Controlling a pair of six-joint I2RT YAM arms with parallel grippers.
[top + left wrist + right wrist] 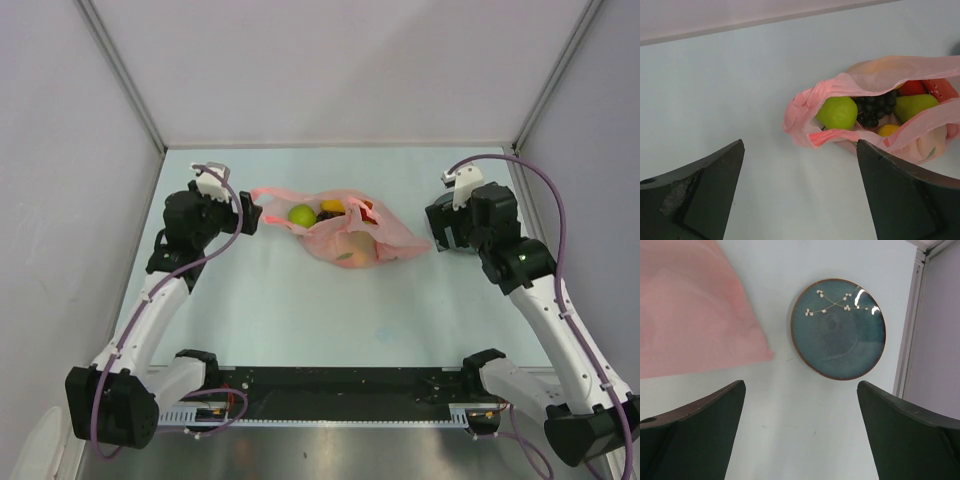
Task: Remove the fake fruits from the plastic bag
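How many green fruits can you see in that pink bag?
2: a green apple at the open mouth of the bag, and a green pear deeper in, past the dark grapes. Others may hide under the plastic.

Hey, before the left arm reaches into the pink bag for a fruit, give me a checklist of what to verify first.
1. left gripper open, holding nothing: ok.
2. right gripper open, holding nothing: ok.
3. plastic bag mouth facing the left gripper, green apple exposed at the opening: ok.
4. bag held down against dragging: not ok, neither gripper touches it.
5. handle strip across the mouth loose enough not to snag: cannot tell.
6. plate beside the bag, nothing on it: ok.
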